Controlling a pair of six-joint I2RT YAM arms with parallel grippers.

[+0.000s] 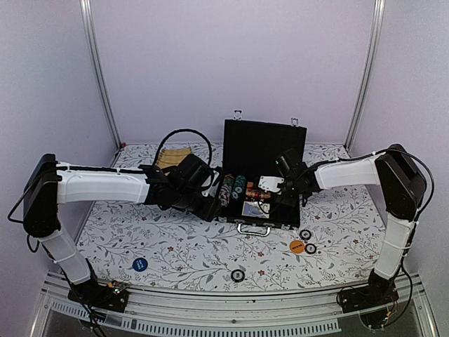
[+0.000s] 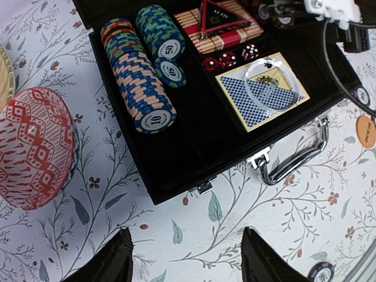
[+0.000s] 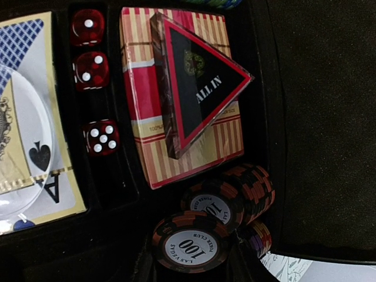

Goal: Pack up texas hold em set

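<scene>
The black briefcase lies open at mid-table with its lid upright. It holds rows of poker chips, a blue-backed card deck, red dice and a striped deck under the red "ALL IN" triangle. My right gripper is inside the case, and in the right wrist view it is shut on a black-orange 100 chip beside a row of like chips. My left gripper is open and empty over the table, just in front of the case's left corner.
A red-and-white patterned bowl sits left of the case. Loose chips, an orange disc and a blue disc lie on the floral table. A tan slatted mat is at back left. The silver handle faces front.
</scene>
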